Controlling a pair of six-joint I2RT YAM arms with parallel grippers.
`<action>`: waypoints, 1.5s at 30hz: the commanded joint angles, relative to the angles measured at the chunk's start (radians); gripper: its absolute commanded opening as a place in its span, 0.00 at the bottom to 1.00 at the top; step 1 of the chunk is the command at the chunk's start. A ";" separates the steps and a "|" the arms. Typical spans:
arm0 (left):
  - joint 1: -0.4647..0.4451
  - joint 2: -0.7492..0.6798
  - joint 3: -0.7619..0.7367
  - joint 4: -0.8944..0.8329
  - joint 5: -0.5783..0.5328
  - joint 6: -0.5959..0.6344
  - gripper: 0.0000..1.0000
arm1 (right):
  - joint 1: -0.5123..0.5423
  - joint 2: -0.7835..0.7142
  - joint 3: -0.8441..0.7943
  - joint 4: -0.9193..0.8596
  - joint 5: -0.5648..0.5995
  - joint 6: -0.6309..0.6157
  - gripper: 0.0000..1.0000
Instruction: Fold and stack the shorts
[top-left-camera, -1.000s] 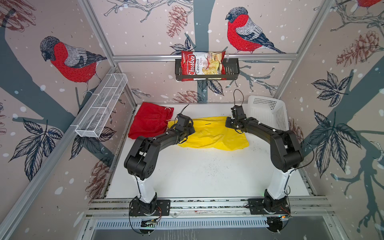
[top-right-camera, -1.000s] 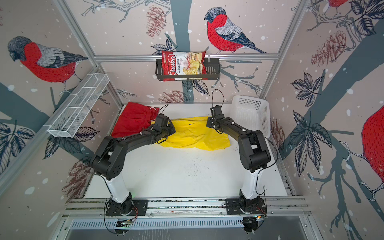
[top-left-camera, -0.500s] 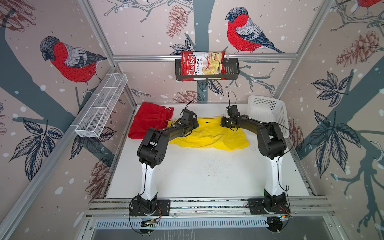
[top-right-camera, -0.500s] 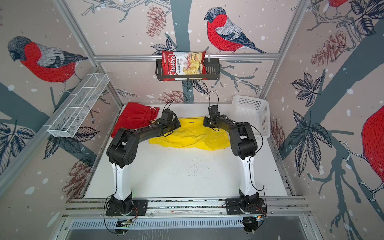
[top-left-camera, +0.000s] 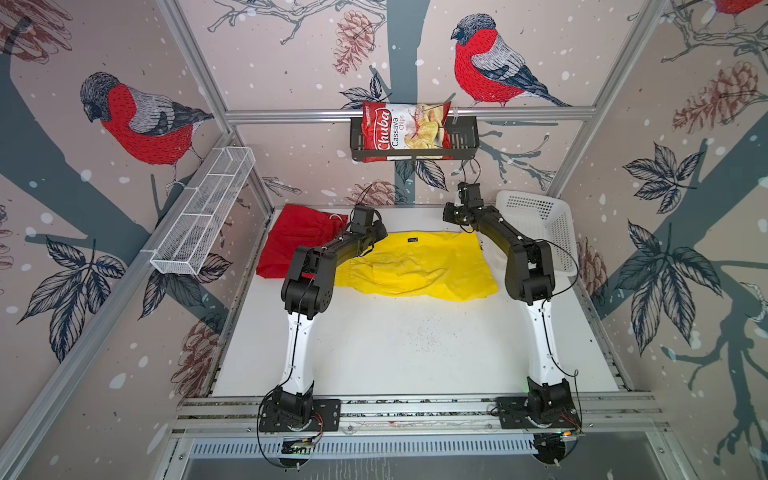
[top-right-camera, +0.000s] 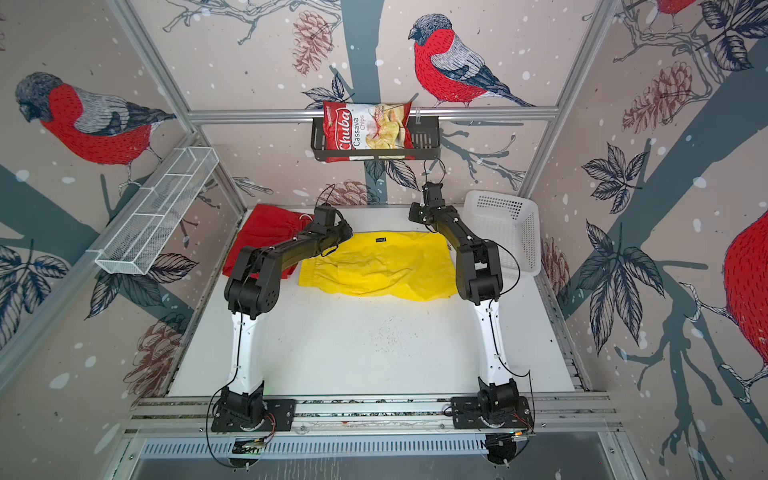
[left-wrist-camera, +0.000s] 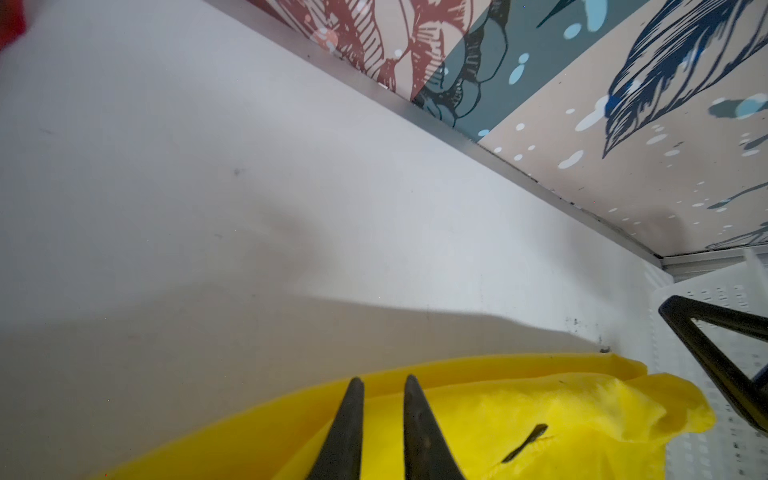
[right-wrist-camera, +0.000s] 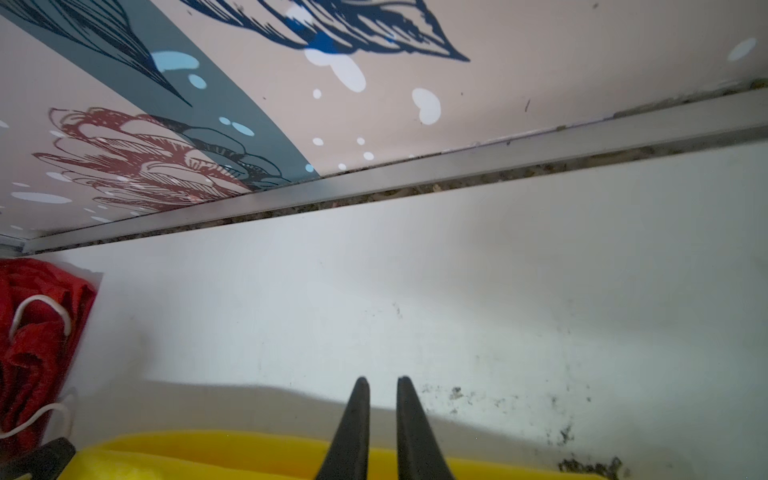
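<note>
The yellow shorts (top-left-camera: 419, 266) (top-right-camera: 382, 266) lie folded flat at the back middle of the table, with a small black mark on top near the far edge. The red shorts (top-left-camera: 291, 237) (top-right-camera: 257, 232) lie bunched at the back left, with a white drawstring showing. My left gripper (top-left-camera: 380, 235) (left-wrist-camera: 384, 379) hovers at the yellow shorts' far left corner, jaws slightly open and nothing pinched; yellow fabric (left-wrist-camera: 540, 407) lies below. My right gripper (top-left-camera: 451, 216) (right-wrist-camera: 383, 379) is at the far right corner, also slightly open and holding nothing, just past the yellow edge (right-wrist-camera: 208, 453).
A white perforated basket (top-left-camera: 536, 216) stands at the back right, close to the right arm. A red chips bag (top-left-camera: 405, 131) sits in a black wall rack above. A white wire shelf (top-left-camera: 203, 212) hangs on the left wall. The back wall is close ahead of both grippers.
Both grippers moved toward the back wall over the yellow shorts, and the left one's jaws have parted a little. The yellow fabric now lies flat, free of both.
</note>
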 joint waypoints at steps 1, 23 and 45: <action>0.001 -0.062 -0.007 0.026 0.052 0.028 0.22 | 0.025 -0.127 -0.108 0.024 -0.014 -0.036 0.21; 0.000 -0.294 -0.523 0.089 0.001 -0.028 0.22 | -0.044 -0.042 -0.312 0.062 0.013 -0.048 0.15; -0.054 -0.533 -0.853 -0.067 -0.086 -0.021 0.14 | -0.051 0.006 -0.101 -0.080 0.095 -0.050 0.13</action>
